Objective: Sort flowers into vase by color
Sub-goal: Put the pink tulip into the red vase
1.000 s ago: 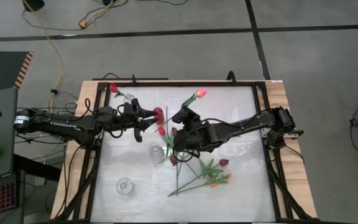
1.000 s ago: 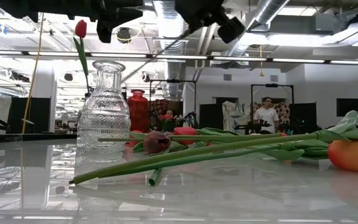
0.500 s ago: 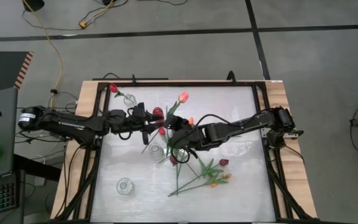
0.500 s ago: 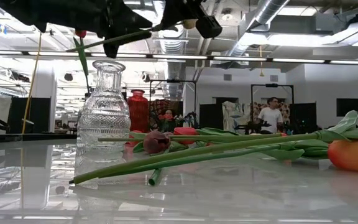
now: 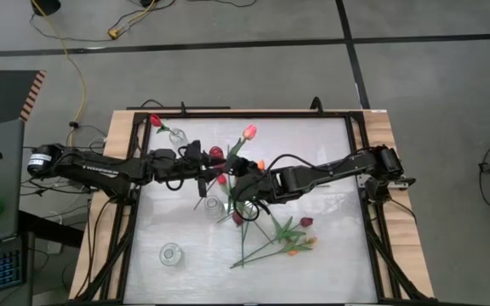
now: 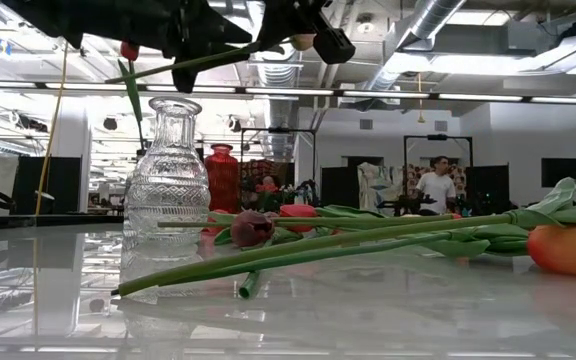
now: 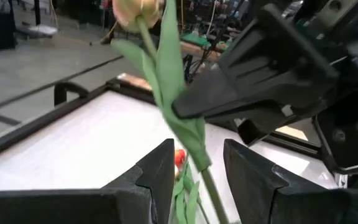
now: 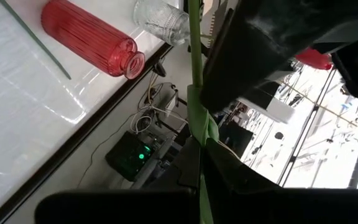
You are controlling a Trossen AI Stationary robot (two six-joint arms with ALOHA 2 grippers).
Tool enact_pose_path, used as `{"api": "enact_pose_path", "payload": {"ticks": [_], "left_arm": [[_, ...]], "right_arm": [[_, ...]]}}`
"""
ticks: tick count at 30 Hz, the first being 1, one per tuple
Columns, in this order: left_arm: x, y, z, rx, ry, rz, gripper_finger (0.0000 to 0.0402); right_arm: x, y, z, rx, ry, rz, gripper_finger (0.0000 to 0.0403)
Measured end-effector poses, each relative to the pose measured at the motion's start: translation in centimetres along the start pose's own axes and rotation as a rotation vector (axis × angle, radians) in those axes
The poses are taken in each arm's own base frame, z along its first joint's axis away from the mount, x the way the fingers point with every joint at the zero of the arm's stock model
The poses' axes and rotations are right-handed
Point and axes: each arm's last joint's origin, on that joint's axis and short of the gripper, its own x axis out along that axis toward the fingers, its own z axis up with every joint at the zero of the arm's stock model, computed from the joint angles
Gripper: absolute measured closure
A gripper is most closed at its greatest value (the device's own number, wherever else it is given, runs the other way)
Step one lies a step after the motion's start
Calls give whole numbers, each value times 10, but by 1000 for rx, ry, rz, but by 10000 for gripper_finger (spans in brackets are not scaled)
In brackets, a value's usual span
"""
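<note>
A pink-headed tulip (image 5: 249,133) hangs above the table's middle with my right gripper (image 5: 233,180) shut on its green stem (image 7: 199,163). My left gripper (image 5: 213,176) is open and level. Its two fingers (image 7: 159,175) stand on either side of that stem, lower down than the right gripper's hold, and I cannot tell whether they touch it. A red vase (image 5: 217,154) and a clear vase (image 5: 213,205) stand just below the grippers. Another clear vase (image 5: 177,136) at the far left holds a red tulip (image 5: 155,120). My right gripper pinches the tulip's stem between its two fingers, just above where a leaf joins it (image 8: 197,134). The fingers lie across the stem. The flower is lifted clear of the table and lies slanted, its head toward the far edge and its cut end (image 5: 200,201) toward the near left.
Several loose tulips (image 5: 272,231) lie on the white table right of centre; in the low view they are stems (image 6: 298,250) beside an orange bud (image 6: 568,250). A further clear vase (image 5: 169,253) stands near the front left. A raised black frame (image 5: 228,111) runs round the table.
My right gripper has turned at the wrist and swung the tulip. Its head has gone toward the table's left and its lower stem toward my left gripper. My left gripper has come toward the table's right and a little down, until its fingers straddle the stem.
</note>
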Motion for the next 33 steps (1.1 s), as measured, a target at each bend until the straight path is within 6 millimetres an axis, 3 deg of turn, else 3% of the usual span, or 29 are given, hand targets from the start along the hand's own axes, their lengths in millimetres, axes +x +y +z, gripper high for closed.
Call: {"api": "enact_pose_path", "payload": {"ticks": [10,21,27,33], "left_arm": [[0,1,-3,-26,28,6,283],[0,1,-3,-14,30,7,395],[0,1,-3,-12,30,7,389],[0,1,-3,-11,27,7,394]], "right_arm": [[0,0,0,0,0,0,365],[0,0,0,0,1,0,365],[0,0,0,0,1,0,351],[0,0,0,1,0,0,307]]}}
